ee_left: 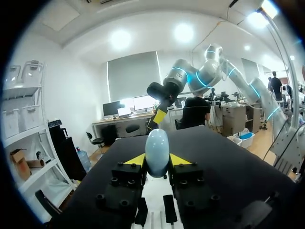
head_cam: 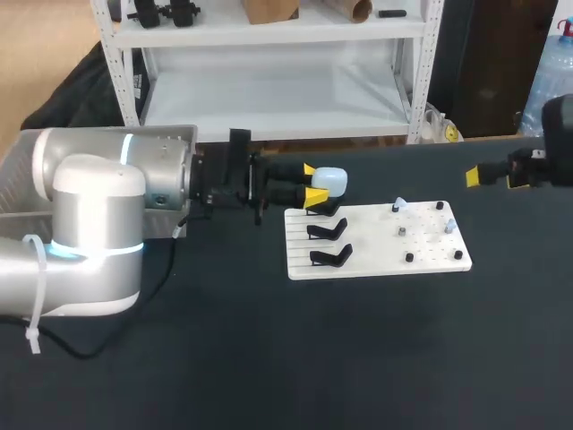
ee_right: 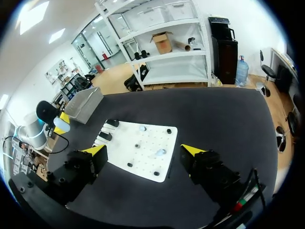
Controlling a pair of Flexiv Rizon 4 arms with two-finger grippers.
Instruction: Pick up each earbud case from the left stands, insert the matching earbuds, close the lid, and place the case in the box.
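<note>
A pale blue, egg-shaped earbud case is clamped between the yellow fingertips of my left gripper, just above the far left corner of the white board. In the left wrist view the case stands upright between the fingers of the left gripper, lid closed. Three black stands line the board's left side, all empty. Two small pale earbuds sit on the board's right part. My right gripper hovers open off the board's far right; from its own view the right gripper looks down on the board and an earbud.
A grey plastic box stands at the table's far left, behind my left arm. Small black pegs stick up from the board's right half. Dark tabletop lies open in front of the board.
</note>
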